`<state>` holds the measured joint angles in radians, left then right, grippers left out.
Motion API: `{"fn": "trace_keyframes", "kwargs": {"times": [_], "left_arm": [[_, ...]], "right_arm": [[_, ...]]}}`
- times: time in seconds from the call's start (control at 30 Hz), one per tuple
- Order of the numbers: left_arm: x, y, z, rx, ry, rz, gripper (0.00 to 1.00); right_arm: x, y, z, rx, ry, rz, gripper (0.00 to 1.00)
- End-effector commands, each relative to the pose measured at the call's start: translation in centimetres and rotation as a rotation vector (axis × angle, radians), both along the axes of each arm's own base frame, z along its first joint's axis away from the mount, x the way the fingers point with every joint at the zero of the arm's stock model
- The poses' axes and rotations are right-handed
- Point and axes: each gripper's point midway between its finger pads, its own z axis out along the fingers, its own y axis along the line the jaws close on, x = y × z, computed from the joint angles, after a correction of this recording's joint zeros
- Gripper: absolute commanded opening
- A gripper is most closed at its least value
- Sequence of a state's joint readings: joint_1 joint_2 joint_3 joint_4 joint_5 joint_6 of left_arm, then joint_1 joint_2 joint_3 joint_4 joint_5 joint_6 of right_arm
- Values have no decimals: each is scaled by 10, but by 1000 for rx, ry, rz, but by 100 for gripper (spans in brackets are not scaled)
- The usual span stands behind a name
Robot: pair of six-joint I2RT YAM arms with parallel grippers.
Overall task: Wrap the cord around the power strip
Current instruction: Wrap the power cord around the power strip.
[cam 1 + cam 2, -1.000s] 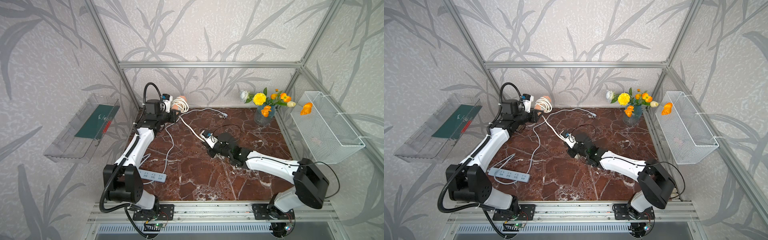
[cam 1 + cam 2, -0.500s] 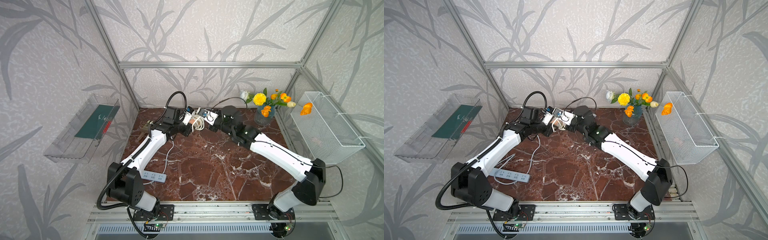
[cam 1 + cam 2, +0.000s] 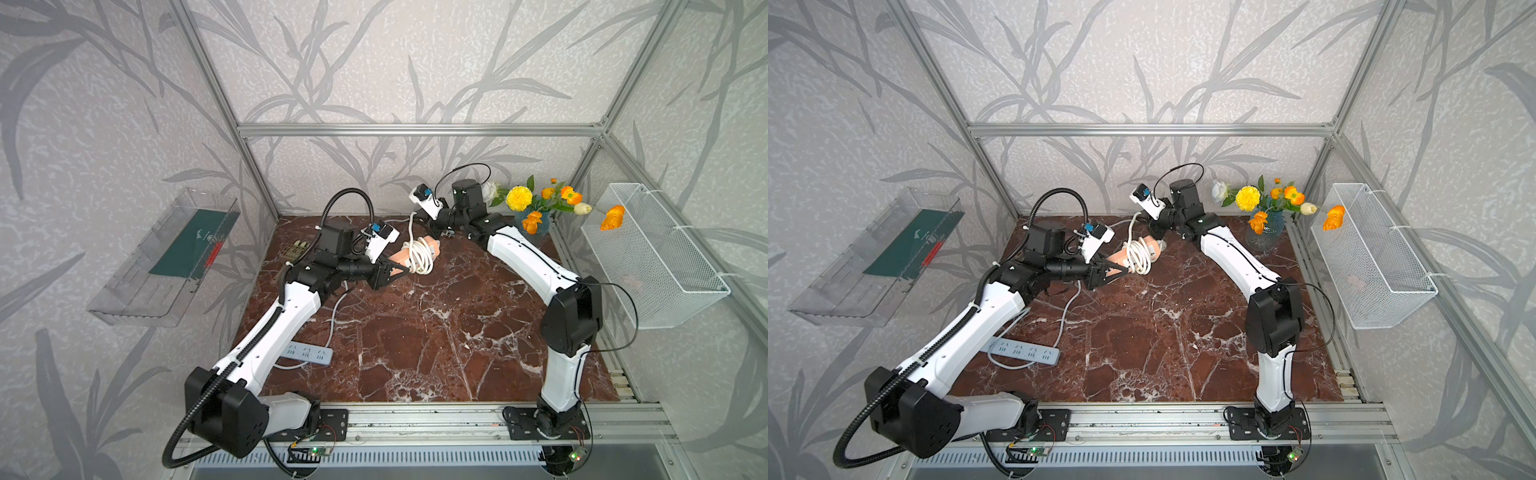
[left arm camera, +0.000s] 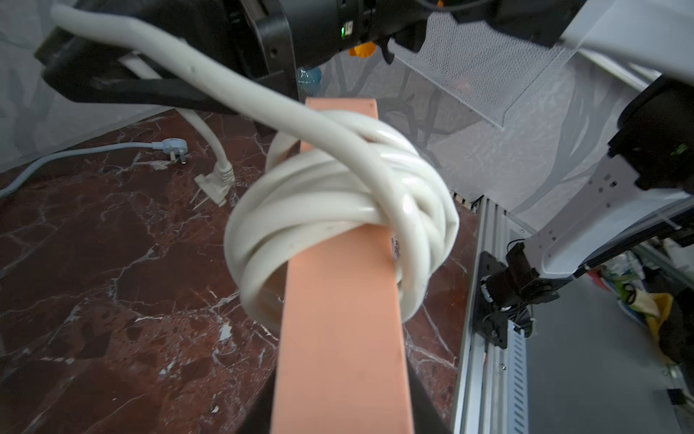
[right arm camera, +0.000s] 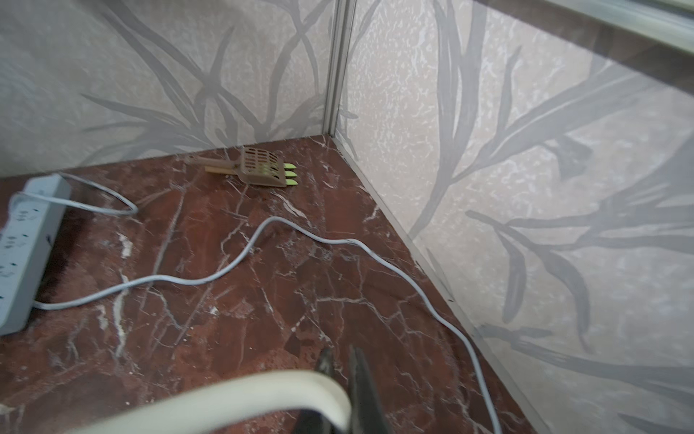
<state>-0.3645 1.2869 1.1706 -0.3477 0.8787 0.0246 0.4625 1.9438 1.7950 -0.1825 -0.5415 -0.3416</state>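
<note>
Well behind the left claw, down by that arm's elbow, the grey power strip (image 3: pixel 309 353) lies flat on the marble table (image 3: pixel 415 332) with its thin grey cord (image 5: pixel 165 277) trailing, just where it lay a second ago. The left claw (image 3: pixel 401 270) itself has swung out of the back-left corner toward the middle of the table. It is clamped on one end of the pink power strip (image 3: pixel 402 257), which juts straight out ahead of it, held off the marble. Just past its fingertips the white cord (image 3: pixel 419 257) sits in several loose turns around the strip's middle. From that coil one strand climbs to the right claw (image 3: pixel 420 217). A second ago this claw was low over the table's centre; it now hangs raised just beyond the strip's far end, near the back wall. In the right wrist view its jaws are pinched together on the white cord (image 5: pixel 225 398). Beyond the right claw stands the vase of flowers (image 3: pixel 536 208), unmoved.
</note>
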Motion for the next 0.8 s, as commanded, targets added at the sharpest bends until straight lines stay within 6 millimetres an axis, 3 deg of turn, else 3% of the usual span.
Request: {"fn": "trace_keyframes", "kwargs": {"times": [0.0, 0.17, 0.37, 0.53, 0.77], "left_arm": [[-47, -16, 100, -266, -242, -236, 0], [-39, -14, 129, -303, -312, -200, 0], [-22, -9, 145, -357, -376, -90, 0], [-19, -10, 148, -361, -372, -87, 0], [-17, -6, 144, -330, -387, -49, 0]], "right_arm": [[22, -17, -7, 190, 124, -89, 0], [9, -13, -10, 419, 223, -75, 7], [-4, -9, -14, 638, 329, -40, 13], [-11, 0, -29, 665, 365, -67, 25], [-13, -2, -49, 623, 365, -143, 26]]}}
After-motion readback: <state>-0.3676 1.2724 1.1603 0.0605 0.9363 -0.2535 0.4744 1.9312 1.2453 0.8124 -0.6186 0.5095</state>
